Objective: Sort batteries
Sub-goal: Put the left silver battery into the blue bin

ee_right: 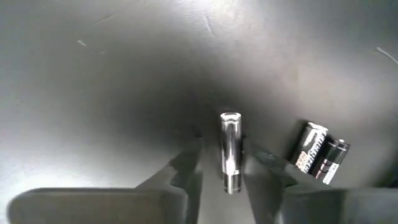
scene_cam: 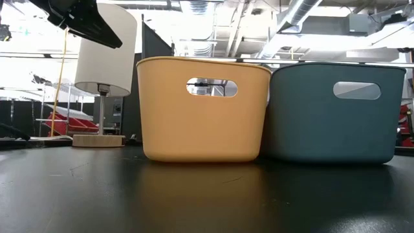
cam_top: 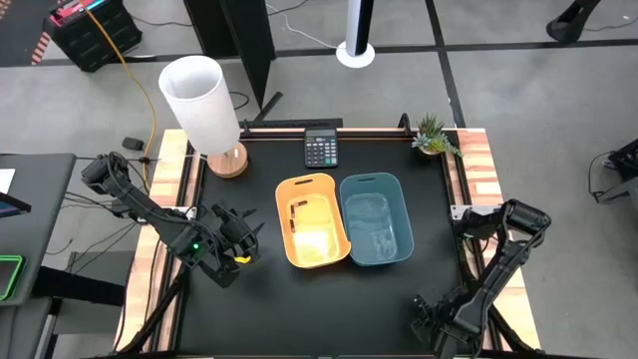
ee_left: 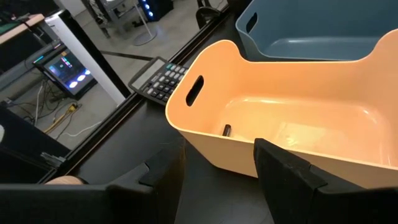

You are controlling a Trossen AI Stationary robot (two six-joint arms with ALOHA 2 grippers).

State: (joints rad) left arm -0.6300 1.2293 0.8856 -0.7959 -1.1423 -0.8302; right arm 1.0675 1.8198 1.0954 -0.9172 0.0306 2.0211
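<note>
An orange bin [cam_top: 314, 221] and a blue bin [cam_top: 377, 219] stand side by side at mid-table. Two small dark batteries lie on the orange bin's floor. My left gripper [ee_left: 221, 177] hovers open just left of the orange bin, holding nothing. My right gripper [ee_right: 224, 165] is low over the table's near right part [cam_top: 436, 321], open, pointing down. A silvery battery [ee_right: 230, 149] stands on the black mat between its fingers. Two dark batteries [ee_right: 318, 157] lie together on the mat just beside it. My right gripper stands astride the silvery battery, fingers pointing down. One finger [ee_right: 264, 163] is right against the battery's long side; whether it touches, I cannot tell. The other finger [ee_right: 186, 168] stands a small gap away. The battery stands on end on the mat.
A black calculator [cam_top: 320, 149] lies at the far edge behind the bins. A white-shaded lamp [cam_top: 204, 105] on a wooden base stands at the far left corner, and a small potted plant [cam_top: 435, 136] at the far right corner.
</note>
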